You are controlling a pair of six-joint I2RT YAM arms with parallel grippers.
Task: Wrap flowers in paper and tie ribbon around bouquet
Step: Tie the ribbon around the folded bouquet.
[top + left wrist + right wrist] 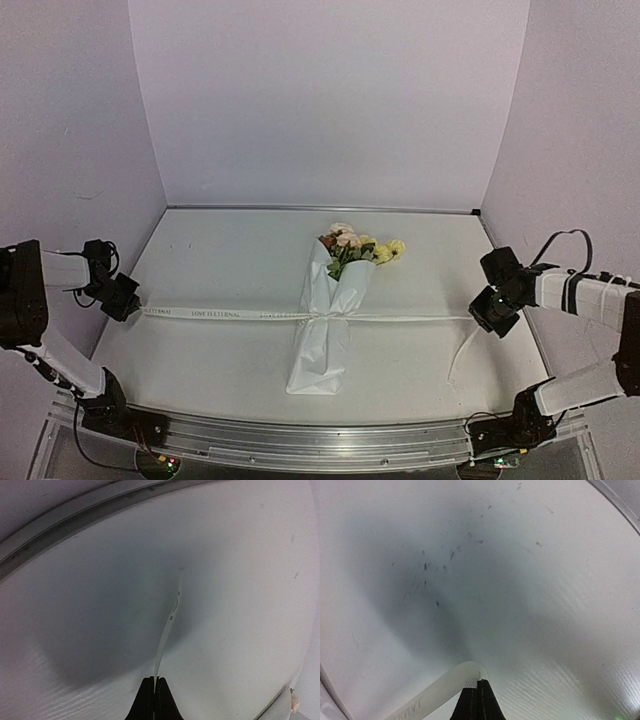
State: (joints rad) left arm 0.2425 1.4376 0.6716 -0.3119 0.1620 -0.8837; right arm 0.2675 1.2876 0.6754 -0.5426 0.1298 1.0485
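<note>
The bouquet (330, 315) lies in the middle of the table, a cone of white paper (322, 350) with the flowers (356, 246) in pink, cream and yellow at its far end. The cream ribbon (225, 313) is knotted round the cone's waist and stretched taut to both sides. My left gripper (133, 309) is shut on the ribbon's right end at the table's right edge; in the left wrist view the ribbon (167, 630) runs edge-on out of the closed gripper (154, 679). My right gripper (484, 318) is shut on the left end; the ribbon (440, 687) loops out of the closed gripper (477, 681).
A loose tail of ribbon (462, 352) hangs down from the left gripper towards the near edge. The metal rail (320, 440) runs along the table's front, with both arm bases on it. White walls close in the left, back and right sides.
</note>
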